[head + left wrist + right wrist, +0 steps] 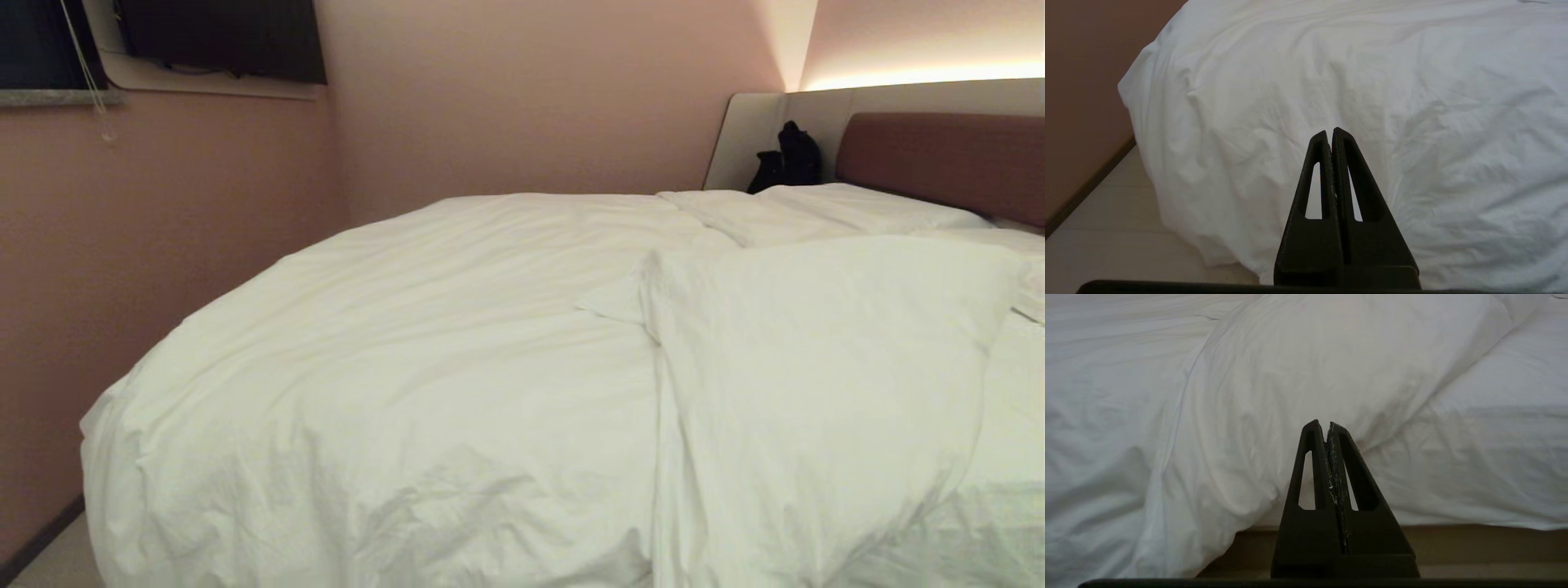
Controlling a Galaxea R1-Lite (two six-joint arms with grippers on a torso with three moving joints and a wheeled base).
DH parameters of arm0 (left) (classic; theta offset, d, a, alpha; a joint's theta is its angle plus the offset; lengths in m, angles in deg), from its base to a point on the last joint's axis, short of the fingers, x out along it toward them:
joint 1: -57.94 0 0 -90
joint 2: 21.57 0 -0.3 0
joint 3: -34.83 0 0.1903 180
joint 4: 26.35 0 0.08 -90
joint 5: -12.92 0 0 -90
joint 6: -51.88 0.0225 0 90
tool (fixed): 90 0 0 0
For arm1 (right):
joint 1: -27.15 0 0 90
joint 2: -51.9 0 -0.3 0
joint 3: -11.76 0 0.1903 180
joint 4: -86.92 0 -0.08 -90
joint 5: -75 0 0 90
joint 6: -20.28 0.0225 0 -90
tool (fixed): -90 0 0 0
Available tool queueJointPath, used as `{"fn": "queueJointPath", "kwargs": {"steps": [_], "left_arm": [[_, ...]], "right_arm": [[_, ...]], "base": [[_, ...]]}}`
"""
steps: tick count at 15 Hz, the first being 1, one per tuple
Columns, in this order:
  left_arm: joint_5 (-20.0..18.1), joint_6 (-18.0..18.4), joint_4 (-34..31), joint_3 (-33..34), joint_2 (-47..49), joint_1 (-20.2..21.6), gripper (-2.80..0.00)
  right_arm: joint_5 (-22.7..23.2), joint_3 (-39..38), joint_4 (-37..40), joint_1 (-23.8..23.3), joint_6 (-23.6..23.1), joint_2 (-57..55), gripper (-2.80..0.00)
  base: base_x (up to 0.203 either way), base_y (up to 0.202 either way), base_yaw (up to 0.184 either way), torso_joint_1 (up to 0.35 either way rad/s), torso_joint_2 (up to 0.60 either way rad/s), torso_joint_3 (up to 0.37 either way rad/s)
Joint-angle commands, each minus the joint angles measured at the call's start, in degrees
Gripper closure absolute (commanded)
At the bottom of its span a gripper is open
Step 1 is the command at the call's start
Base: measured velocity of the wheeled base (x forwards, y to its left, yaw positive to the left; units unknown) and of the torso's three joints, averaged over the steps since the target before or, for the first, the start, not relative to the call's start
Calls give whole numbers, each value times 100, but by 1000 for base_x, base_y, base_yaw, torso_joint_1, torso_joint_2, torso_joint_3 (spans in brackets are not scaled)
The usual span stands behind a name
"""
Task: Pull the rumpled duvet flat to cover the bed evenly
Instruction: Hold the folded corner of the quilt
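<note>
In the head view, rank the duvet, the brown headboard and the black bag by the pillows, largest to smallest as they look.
1. duvet, fills most of the view
2. headboard, partly cut off at the edge
3. bag, clearly smallest

Headboard and bag are farthest away, so both look smaller than they are.

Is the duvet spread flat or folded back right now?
Folded back: the duvet has a flap doubled over near the pillows.

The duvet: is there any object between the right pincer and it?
Nothing visible. The right pincer, shut, points at the folded-over part of the duvet hanging over the bed's edge, with only open air between them.
</note>
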Motion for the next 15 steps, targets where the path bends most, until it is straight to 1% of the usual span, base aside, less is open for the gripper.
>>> {"fn": "queueJointPath", "kwargs": {"steps": [1, 4, 5, 13, 15], "left_arm": [[-2, 2, -2, 0, 4, -2, 0], [-2, -15, -2, 0, 4, -2, 0], [-2, -15, -2, 0, 4, -2, 0], [7, -24, -2, 0, 4, 7, 0], [7, -33, -2, 0, 4, 1, 0]], "right_arm": [[0, 0, 0, 0, 3, -6, 0], [0, 0, 0, 0, 3, -6, 0], [0, 0, 0, 0, 3, -6, 0], [0, 0, 0, 0, 3, 2, 0], [-1, 0, 0, 0, 2, 2, 0]], "base": [[-187, 0, -1, -1, 1, 3], [-180, 0, 0, 0, 3, 4], [-65, 0, -8, -4, 2, 4], [0, 0, 0, 0, 0, 0], [-1, -101, 6, 1, 1, 4]]}}
